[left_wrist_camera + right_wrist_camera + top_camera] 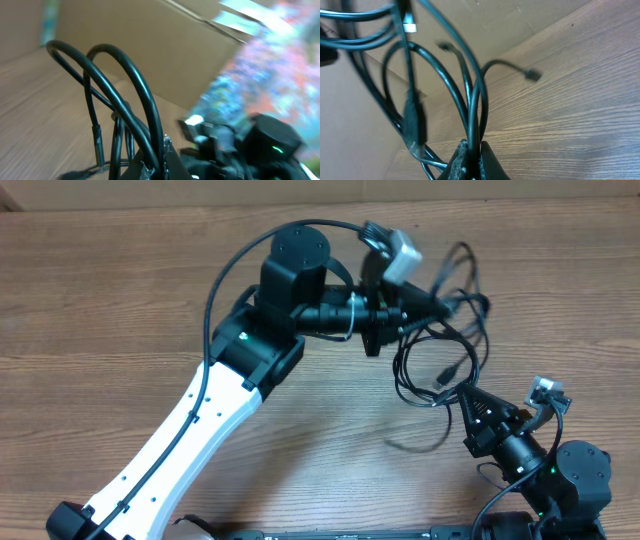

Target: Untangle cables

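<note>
Broad brown wood-grain surface (100,300) beneath everything. Across it, long white-shelled left arm (200,415) with black joints, rising from the near edge of the overhead view. Off that arm's tip and lower in the view, smaller all-black right arm (565,480), aimed toward the same tip. Plain tan cardboard wall (365,115) behind, visible from both wrist views.

Between the left arm's tip and the right arm: loose tangle of thin black flexible cables (440,365). Several overlapping loops, held up off the surface, one strand dangling in the air.

At the left arm's tip, dark left tool (159,152), fully closed and pinching the upper side of the tangle. Two glossy loops arching up from its tip in the left wrist view. Blurred there, so hard to say exactly which strand sits in the grip.

Near the left arm's tip, on the tangle's lower side, dark right tool (472,149), also closed tight, with strands nipped between its fingers.

Smallest: silver-tipped plug (409,25) among the loops. Small black plug (534,75) on a free end above the surface.
</note>
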`<state>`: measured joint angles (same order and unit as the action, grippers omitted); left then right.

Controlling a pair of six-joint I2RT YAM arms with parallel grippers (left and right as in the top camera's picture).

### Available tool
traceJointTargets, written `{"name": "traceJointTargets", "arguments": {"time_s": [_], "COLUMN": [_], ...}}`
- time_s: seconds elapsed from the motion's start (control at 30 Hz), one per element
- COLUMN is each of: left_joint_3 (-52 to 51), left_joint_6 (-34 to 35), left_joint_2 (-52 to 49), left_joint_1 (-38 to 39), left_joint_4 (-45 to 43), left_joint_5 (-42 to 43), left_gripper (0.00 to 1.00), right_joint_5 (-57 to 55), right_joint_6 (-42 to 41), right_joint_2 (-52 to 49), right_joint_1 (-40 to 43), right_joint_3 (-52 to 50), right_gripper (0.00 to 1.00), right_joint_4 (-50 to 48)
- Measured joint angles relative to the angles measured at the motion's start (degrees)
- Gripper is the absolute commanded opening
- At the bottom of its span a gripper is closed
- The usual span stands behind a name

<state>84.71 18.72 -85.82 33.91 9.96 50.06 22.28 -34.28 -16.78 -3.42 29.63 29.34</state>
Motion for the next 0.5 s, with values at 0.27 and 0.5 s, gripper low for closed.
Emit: {"name": "traceJointTargets", "arguments": {"time_s": [0.27, 0.5], "left_joint_3": [0.0, 0.1], "left_joint_6": [5.0, 5.3], "left_joint_2": [0.0, 0.0], "left_joint_1": [-1.4, -1.4], "left_joint_4": [7.7, 17.5], "left_joint_5": [-12.5, -18.6], "left_gripper": [0.04, 0.04], "right_joint_5": [1.0, 2.3], "right_joint_6": [0.0, -2.9], "right_joint_2": [0.0, 0.0], "right_joint_1": [0.0, 0.0], "right_joint_3": [0.0, 0.0], "right_gripper": [0.04, 0.04], "right_joint_4": [-1.4, -3.9]}}
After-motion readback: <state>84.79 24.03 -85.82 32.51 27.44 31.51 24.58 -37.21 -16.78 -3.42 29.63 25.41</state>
